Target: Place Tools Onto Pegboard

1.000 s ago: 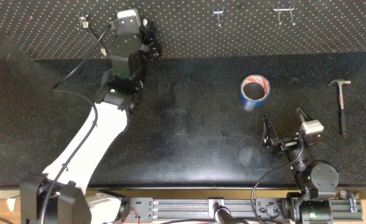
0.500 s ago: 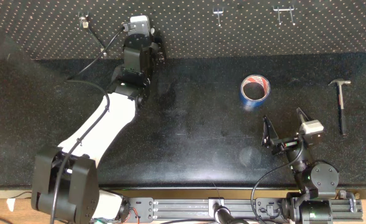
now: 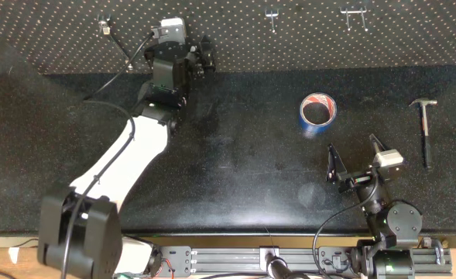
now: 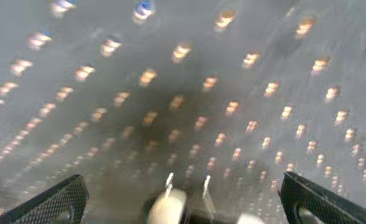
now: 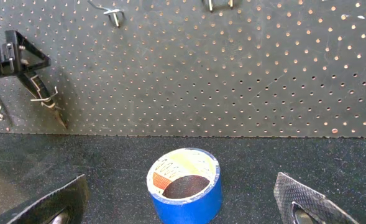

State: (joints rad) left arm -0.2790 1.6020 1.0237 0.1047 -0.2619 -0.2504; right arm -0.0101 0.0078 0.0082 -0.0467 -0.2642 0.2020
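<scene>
Far-left hook: bare metal hook on the pegboard, up and to the left of the left arm's wrist.
Left gripper: raised against the lower rows of the pegboard, near where the board meets the worktop.
Left gripper state: fingers spread wide, one at each side of the wrist view. A small pale item sits low between them; too blurred to tell what it is or whether it is touched.
Middle hook: on the pegboard, nothing on it.
Tape roll: blue, standing on one open end on the worktop, right of centre, near the foot of the pegboard but apart from it.
Right gripper: raised well above the worktop, on the near side of the tape roll and not touching it.
Right gripper state: fingers apart, nothing between them; roll lies ahead of the gap in the right wrist view.
Double hook: on the pegboard, above the right gripper's side, nothing on it.
Hammer: flat on the worktop at far right, head toward the pegboard, well apart from both grippers.
</scene>
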